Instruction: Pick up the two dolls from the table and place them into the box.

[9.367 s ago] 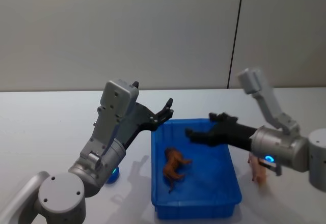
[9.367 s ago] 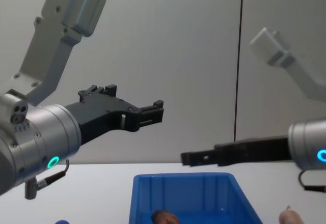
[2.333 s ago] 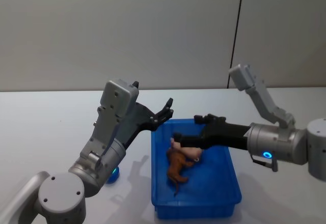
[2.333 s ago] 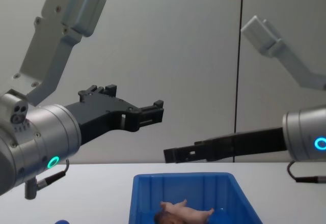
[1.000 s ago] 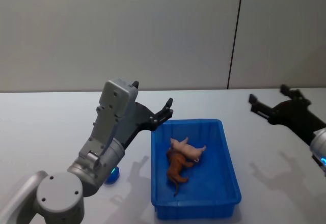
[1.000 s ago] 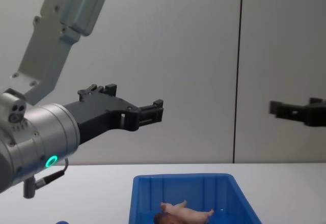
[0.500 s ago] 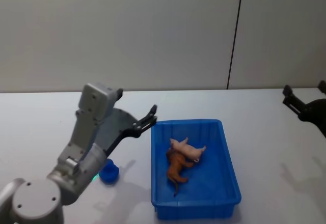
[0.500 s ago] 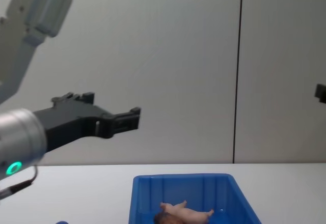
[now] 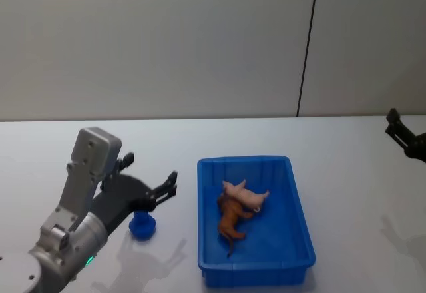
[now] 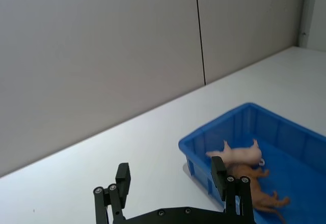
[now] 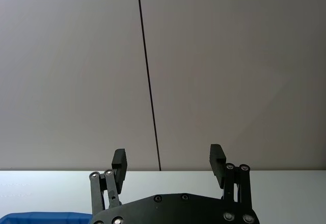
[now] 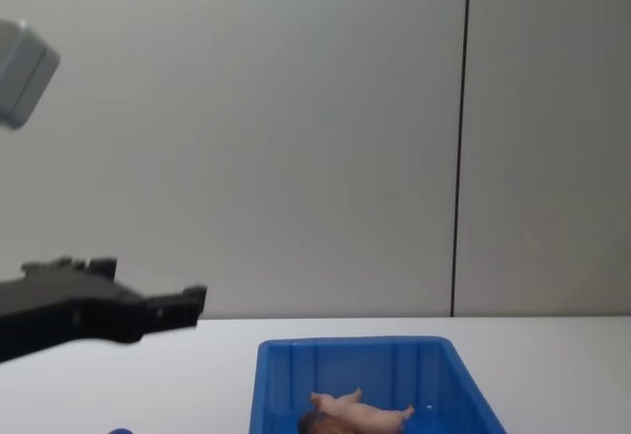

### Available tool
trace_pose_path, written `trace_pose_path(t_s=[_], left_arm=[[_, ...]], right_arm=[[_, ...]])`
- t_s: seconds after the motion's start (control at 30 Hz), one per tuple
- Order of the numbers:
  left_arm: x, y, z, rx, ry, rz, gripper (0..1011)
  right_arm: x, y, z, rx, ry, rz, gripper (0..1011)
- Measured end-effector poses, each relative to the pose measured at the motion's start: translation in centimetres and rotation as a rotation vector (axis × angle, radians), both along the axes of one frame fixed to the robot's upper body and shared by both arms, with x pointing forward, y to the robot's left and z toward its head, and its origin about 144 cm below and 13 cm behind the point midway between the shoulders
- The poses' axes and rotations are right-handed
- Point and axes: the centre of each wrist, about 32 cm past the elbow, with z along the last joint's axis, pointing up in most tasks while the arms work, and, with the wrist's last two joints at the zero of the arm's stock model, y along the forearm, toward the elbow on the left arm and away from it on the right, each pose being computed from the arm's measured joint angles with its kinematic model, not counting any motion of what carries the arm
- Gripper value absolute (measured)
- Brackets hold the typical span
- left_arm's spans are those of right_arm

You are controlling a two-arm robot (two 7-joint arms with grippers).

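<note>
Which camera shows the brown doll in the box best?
Head view: looking down into the box, it shows the brown doll nearly whole. The left wrist view shows it obliquely; the chest view, barely above the wall.

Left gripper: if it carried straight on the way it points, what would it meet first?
Probably nothing near: between its open jaws the left gripper faces bare table, then the wall. The box lies just off to one side, so clipping its corner can't be excluded.
</note>
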Motion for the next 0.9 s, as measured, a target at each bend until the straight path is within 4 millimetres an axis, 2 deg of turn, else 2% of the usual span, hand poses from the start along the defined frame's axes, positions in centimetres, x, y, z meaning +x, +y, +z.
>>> trace_pose_path(t_s=[0.37,0.9], left_arm=[[-0.3,1.5,-1.4,0.016,0.112,-0.019,1001],[1.5,1.9,-3.6,0.036,0.174,-0.036,1001]], right_arm=[[-0.2,-0.1,-0.1,0.007,-0.009,-0.015,1001],[-0.3,-0.2,-0.2,0.010,-0.014,-0.023,1001]])
